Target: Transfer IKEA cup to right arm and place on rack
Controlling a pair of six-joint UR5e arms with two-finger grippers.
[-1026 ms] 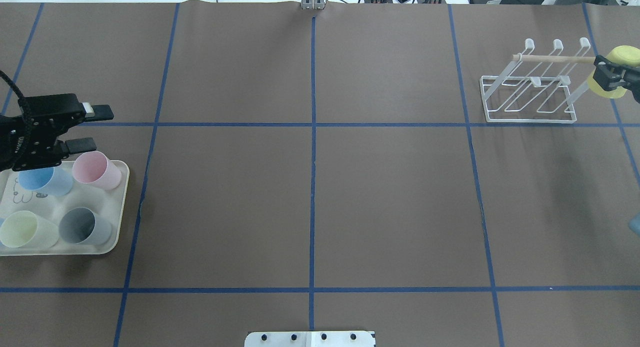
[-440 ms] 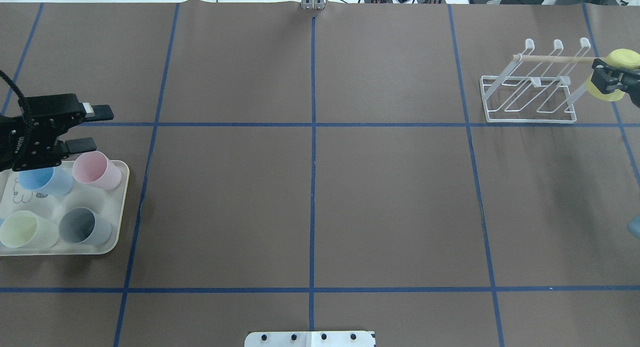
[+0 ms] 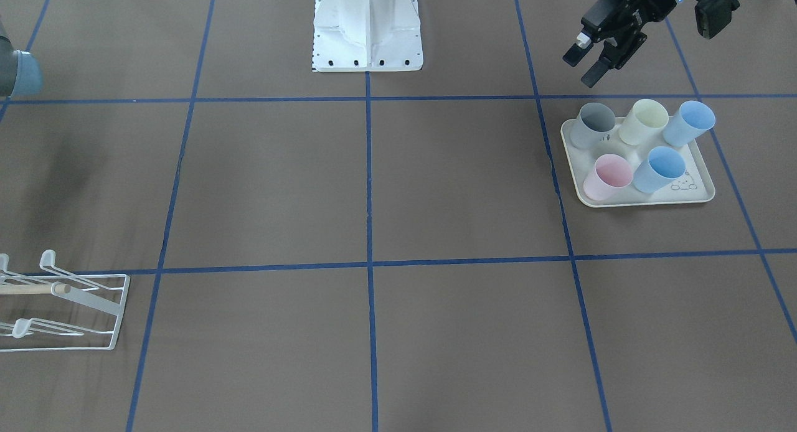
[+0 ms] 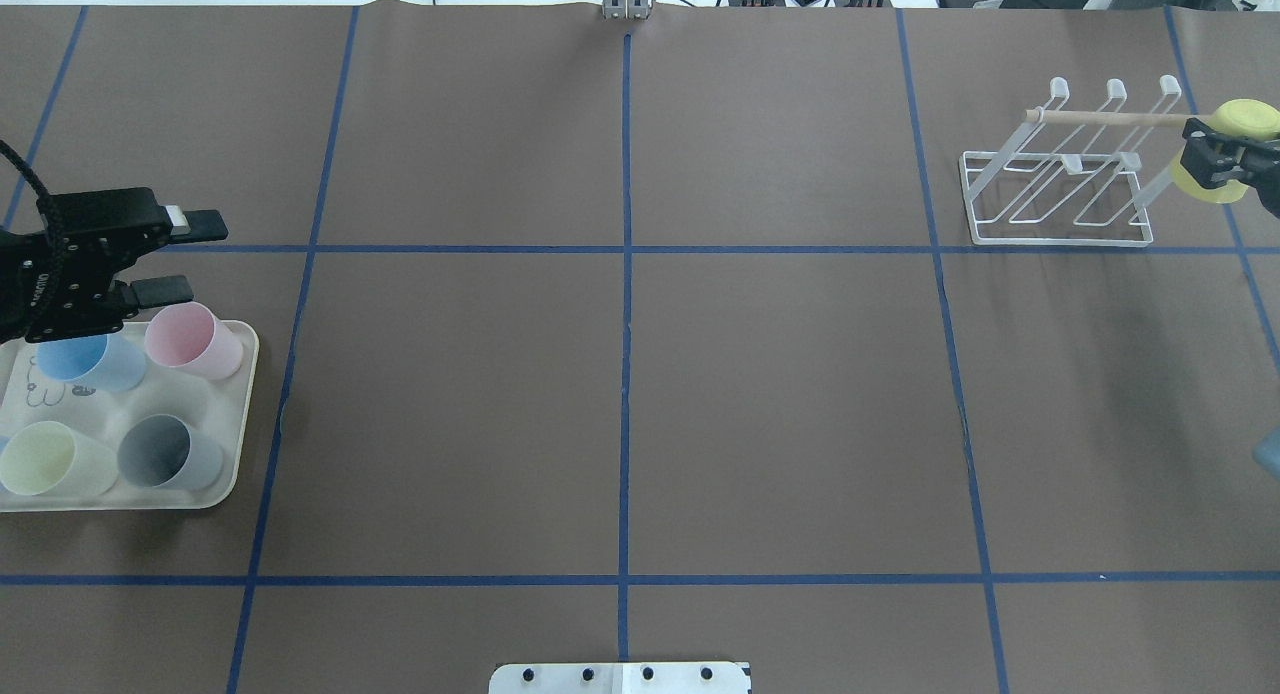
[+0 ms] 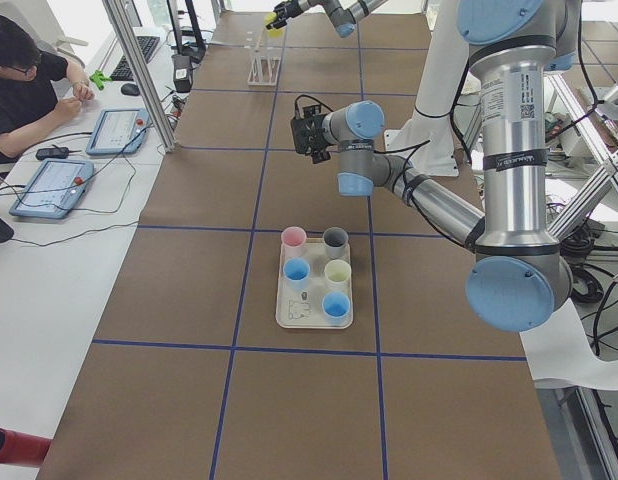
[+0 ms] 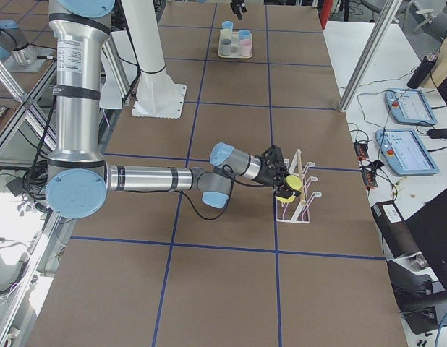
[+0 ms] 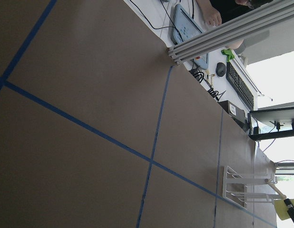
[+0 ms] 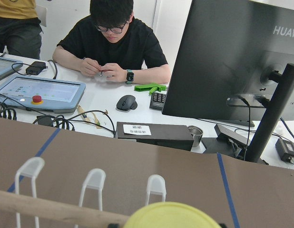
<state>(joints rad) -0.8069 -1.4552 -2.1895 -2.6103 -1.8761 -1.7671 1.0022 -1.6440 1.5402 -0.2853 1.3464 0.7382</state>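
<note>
The yellow-green IKEA cup (image 4: pixel 1228 179) hangs upside down at the right end of the white wire rack (image 4: pixel 1055 206), by its wooden dowel (image 4: pixel 1110 119). My right gripper (image 4: pixel 1200 152) is shut on the cup. The right wrist view shows the cup's bottom (image 8: pixel 171 216) just before the rack's prongs (image 8: pixel 94 183). From the right side, the cup (image 6: pixel 287 191) sits against the rack (image 6: pixel 301 195). My left gripper (image 4: pixel 185 256) stands open and empty over the far edge of the cream tray (image 4: pixel 243 414).
The tray holds pink (image 4: pixel 192 339), blue (image 4: pixel 88 362), pale green (image 4: pixel 45 459) and grey (image 4: pixel 168 452) cups. The robot base (image 3: pixel 367 33) stands mid-table. A person (image 8: pixel 113 42) sits at a desk behind the rack, beside a monitor (image 8: pixel 242 71).
The right gripper with the yellow-green cup has shifted slightly beside the rack's right end and looks a little lower. The left arm has not moved.
</note>
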